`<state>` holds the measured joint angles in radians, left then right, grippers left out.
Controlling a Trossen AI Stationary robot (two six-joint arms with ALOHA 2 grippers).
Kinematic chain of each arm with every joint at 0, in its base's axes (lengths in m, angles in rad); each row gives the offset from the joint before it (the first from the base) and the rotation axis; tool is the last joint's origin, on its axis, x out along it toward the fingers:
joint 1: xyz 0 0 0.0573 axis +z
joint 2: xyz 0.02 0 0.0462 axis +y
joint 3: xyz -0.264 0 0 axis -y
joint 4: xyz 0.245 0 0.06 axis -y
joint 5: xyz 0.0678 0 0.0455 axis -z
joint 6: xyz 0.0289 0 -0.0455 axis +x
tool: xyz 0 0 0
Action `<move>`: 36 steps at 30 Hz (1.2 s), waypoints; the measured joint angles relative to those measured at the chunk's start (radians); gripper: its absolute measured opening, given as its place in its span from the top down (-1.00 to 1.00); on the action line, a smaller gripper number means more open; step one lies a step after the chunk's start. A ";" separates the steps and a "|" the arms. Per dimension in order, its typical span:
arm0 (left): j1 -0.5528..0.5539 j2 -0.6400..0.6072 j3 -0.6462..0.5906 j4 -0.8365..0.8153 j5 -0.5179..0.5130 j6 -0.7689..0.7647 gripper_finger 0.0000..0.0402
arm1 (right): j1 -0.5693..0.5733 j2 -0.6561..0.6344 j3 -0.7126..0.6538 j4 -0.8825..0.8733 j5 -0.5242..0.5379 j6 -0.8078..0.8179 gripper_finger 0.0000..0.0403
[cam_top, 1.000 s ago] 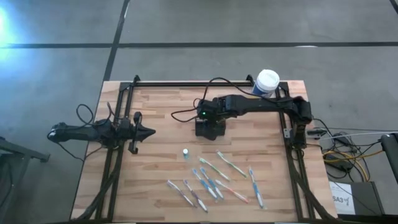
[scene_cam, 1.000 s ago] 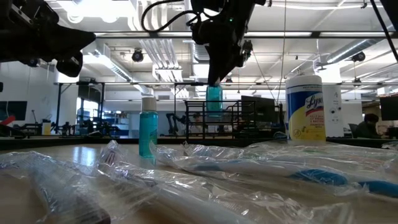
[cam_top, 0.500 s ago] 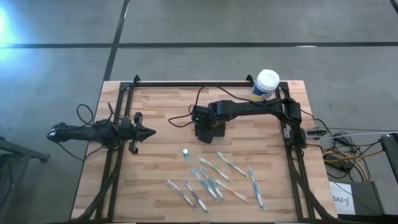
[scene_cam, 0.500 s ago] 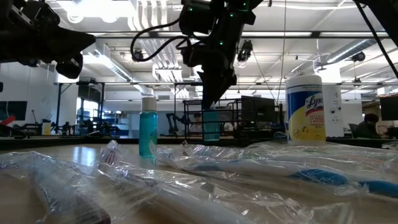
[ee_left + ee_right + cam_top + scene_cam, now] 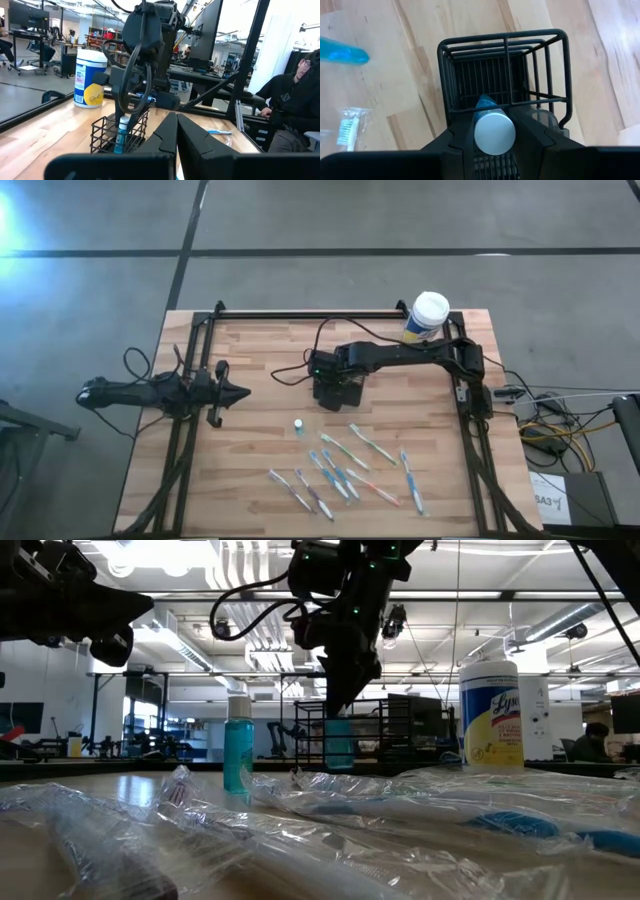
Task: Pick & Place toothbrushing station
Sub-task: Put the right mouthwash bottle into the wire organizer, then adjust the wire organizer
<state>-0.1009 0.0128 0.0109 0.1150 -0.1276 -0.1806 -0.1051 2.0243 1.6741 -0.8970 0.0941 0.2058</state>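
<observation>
- The right arm reached from the table's right edge toward its middle, forearm stretched nearly level and wrist bent down.
- The right gripper [image 5: 335, 387] pointed straight down; its two dark fingers [image 5: 457, 137] were closed against the sides of a blue bottle with a silver cap [image 5: 494, 132], just below the wrist.
- The left arm lay off at the table's left side, well apart from the right gripper.
- The left gripper [image 5: 238, 392] pointed level toward the right arm, its fingers [image 5: 167, 132] pressed together with nothing between them.
</observation>
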 joint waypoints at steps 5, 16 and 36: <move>0.000 0.000 0.000 0.000 0.000 0.000 0.96 | 0.000 0.000 -0.002 -0.005 -0.001 -0.004 0.53; 0.000 0.000 0.000 0.000 0.000 0.000 0.96 | 0.000 -0.001 -0.004 -0.012 -0.026 -0.037 0.27; 0.000 0.000 0.000 0.000 0.000 0.001 0.96 | -0.003 -0.075 0.005 -0.051 -0.016 -0.109 0.32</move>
<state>-0.1005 0.0132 0.0109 0.1152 -0.1280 -0.1799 -0.1086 1.9493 1.6787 -0.9484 0.0782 0.0966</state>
